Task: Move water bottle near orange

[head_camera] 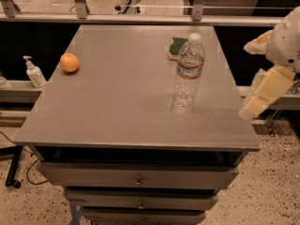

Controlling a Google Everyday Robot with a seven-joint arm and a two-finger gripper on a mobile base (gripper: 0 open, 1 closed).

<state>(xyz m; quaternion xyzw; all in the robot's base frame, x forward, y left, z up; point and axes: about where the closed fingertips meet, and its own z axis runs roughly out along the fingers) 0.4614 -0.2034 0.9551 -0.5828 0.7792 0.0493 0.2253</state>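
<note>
Under everything, worktop (117,107): you see a grey flat slab filling the middle of the view, and it carries the bottle, the sponge and the fruit
Drawers (138,177): you find stacked grey fronts below the worktop, each with a small knob at its middle
End effector (262,97): you see it off the worktop's right edge, a cream piece slanting down and leftward from a white arm part; it touches nothing, and it is wide open
Water bottle (189,74): it stands upright on the right half of the worktop with its white cap on, just in front of the sponge, well apart from the orange and clear of the end effector
Sponge (177,47): green and yellow, it lies flat toward the back right of the worktop, partly behind the bottle
Pump bottle (33,73): small and white, it stands on a lower ledge off the worktop's left side
Orange (69,62): it sits alone near the worktop's left edge, toward the back, across the surface from the water bottle
</note>
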